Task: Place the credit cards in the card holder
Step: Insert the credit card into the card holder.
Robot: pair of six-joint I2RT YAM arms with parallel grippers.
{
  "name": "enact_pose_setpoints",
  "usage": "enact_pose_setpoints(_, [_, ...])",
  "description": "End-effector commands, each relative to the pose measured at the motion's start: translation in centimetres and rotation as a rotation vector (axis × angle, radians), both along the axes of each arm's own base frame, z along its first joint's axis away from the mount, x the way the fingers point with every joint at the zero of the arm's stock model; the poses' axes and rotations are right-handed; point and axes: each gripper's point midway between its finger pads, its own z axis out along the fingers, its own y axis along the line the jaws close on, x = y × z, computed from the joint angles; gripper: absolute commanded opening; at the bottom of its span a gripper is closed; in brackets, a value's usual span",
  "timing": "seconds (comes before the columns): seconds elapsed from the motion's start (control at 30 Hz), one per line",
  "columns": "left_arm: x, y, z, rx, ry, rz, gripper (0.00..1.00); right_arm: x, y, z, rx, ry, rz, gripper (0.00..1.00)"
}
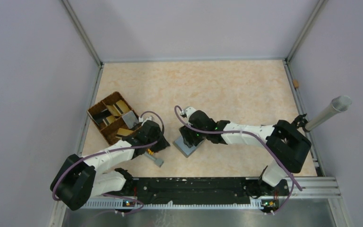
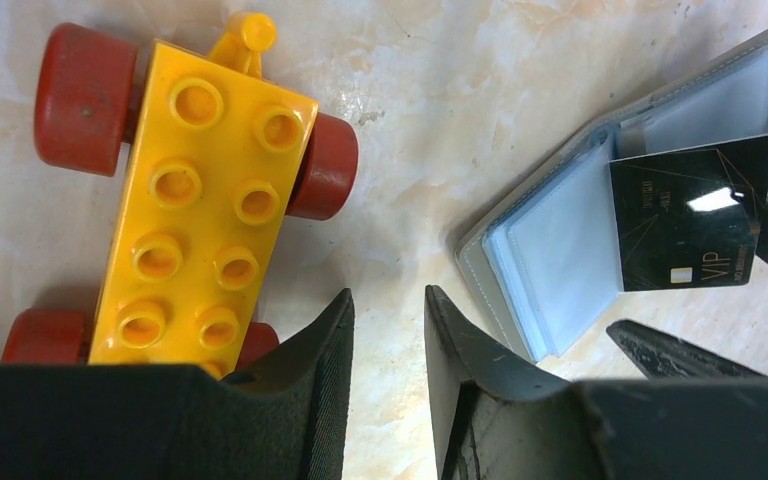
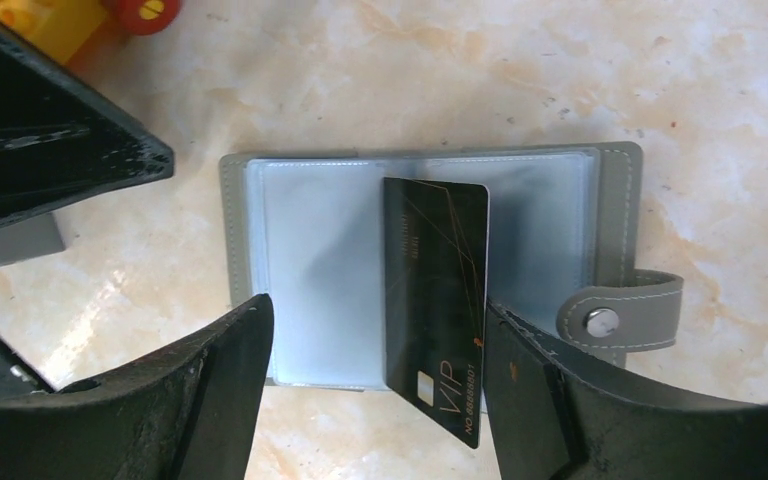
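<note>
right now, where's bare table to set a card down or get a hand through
The far half of the table, from the tray across toward the right side, is bare. So is the patch right of the holder. Crowded near left: tray, toy, left gripper, holder.

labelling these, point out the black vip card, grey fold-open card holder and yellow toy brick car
black vip card (image 3: 435, 290): right wrist view, card face
grey card holder (image 3: 620, 210): right wrist view, right border
yellow toy brick car (image 2: 210, 210): left wrist view, studded top
</note>
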Motion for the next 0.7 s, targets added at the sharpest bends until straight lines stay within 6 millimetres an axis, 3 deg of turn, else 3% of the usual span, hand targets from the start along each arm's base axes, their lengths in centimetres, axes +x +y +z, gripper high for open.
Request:
enact_pose_setpoints(0.0, [-0.6,0.4,-0.2,0.023,0.012,-0.012,0.33,2.1,0.0,0.6,-0.021,-0.052,-0.082,0.71])
enact_pose_setpoints(0.2, [-0.8,-1.4,0.2,-0.043,0.020,-0.039,0.32,2.3,-0.9,0.3,-0.017,-0.045,-0.109,0.70])
enact_pose_setpoints(0.43, [-0.9,-3.7,0.4,-0.090,0.023,-0.066,0.31,1.1,0.1,-0.9,0.009,0.010,-0.038,0.60])
enact_pose_setpoints(0.67, [-0.9,-4.5,-0.1,-0.096,0.035,-0.072,0.31,0.1,0.6,-1.5,0.024,0.068,-0.001,0.55])
